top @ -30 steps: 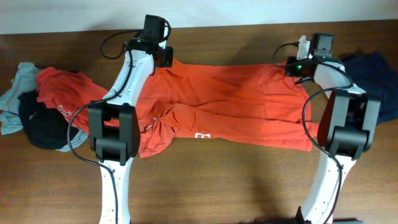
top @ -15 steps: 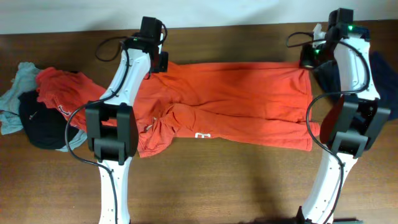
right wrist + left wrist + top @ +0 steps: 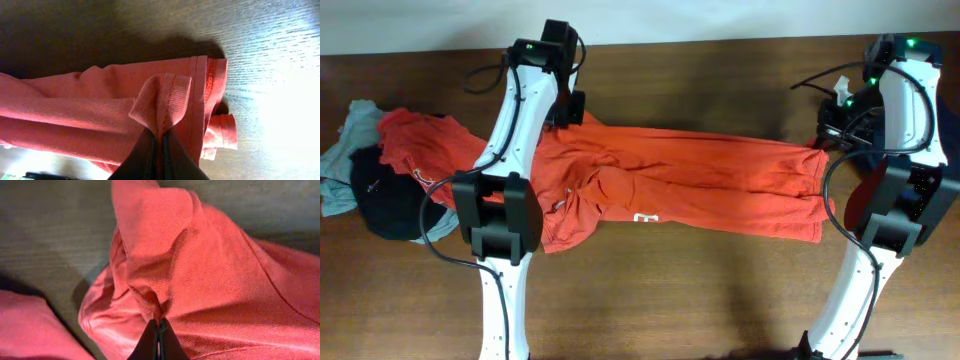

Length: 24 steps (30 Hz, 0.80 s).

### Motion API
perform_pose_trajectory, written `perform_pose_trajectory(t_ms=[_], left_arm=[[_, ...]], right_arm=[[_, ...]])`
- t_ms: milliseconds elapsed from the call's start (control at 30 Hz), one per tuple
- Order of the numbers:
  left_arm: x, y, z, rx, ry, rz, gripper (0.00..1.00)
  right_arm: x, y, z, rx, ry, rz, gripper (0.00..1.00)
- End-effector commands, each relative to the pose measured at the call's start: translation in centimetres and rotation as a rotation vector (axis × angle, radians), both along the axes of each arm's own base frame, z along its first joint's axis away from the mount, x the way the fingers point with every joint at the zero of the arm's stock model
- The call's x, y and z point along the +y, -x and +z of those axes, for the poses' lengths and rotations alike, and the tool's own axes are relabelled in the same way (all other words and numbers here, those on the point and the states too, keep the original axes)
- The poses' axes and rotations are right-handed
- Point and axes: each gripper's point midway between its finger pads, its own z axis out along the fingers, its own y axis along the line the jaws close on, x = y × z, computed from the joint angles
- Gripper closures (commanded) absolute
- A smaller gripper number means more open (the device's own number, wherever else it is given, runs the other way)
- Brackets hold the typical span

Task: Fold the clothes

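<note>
The clothes here are chiefly a large orange-red T-shirt (image 3: 700, 185) lying crosswise on the table, with a white mark (image 3: 643, 217) near its front edge. My left gripper (image 3: 566, 112) is shut on the shirt's far left corner. In the left wrist view the left gripper (image 3: 158, 326) pinches a raised fold of the orange cloth (image 3: 210, 265). My right gripper (image 3: 826, 136) is shut on the far right corner. In the right wrist view the right gripper (image 3: 159, 139) clamps the stitched hem (image 3: 167, 97), which is bunched into a peak.
A heap of other garments lies at the left end: a red one (image 3: 415, 150), a black one (image 3: 380, 195) and a grey-green one (image 3: 348, 128). A navy garment (image 3: 950, 140) lies behind the right arm. Bare wooden table (image 3: 670, 290) runs along the front.
The right gripper has closed on the shirt's hem. Both grippers have drawn the far edge up and toward the front, so the shirt now looks narrower from back to front.
</note>
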Motion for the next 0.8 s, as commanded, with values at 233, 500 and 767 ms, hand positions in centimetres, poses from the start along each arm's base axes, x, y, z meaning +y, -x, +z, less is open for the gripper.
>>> perform_pose_trajectory(t_ms=[233, 500, 767], left_arm=[[-1.4, 2.4, -0.3, 0.090, -0.002, -0.032, 0.48], [-0.8, 1.8, 1.6, 0.056, 0.007, -0.019, 0.37], [0.0, -0.7, 10.6, -0.159, 0.173, 0.023, 0.30]], right_arm=[[-0.1, 1.9, 0.5, 0.078, -0.001, 0.005, 0.22], [-0.3, 2.0, 0.8, 0.079, -0.017, -0.046, 0.16], [-0.8, 1.8, 3.7, -0.011, 0.032, -0.009, 0.30]])
